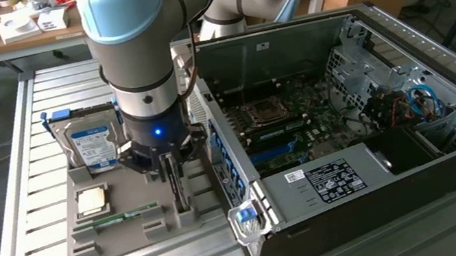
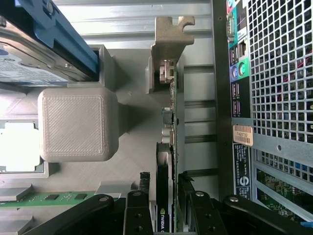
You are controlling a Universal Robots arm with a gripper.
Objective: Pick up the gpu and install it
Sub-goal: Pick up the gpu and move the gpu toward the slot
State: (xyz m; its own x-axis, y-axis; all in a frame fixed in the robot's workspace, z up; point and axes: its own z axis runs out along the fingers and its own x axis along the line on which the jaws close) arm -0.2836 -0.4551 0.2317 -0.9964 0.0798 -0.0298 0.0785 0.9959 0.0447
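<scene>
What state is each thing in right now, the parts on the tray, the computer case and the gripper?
gpu, standing on edge in its tray slot, not lifted.
Gripper, down over the gpu.
Hard drive, resting in the tray.
RAM, lying in the tray.
CPU, flat in the tray.
Case, on its side, open.

The graphics card point(image 2: 164, 166) is a thin, flat black board with a silver metal bracket point(image 2: 168, 46) at one end. It stands upright on its long edge in a slot of the grey holder point(image 1: 82, 253) and appears edge-on in the wrist view. Its slot is on the side of the holder nearest the open computer case point(image 1: 338, 228), just beside the case's wall.
</scene>
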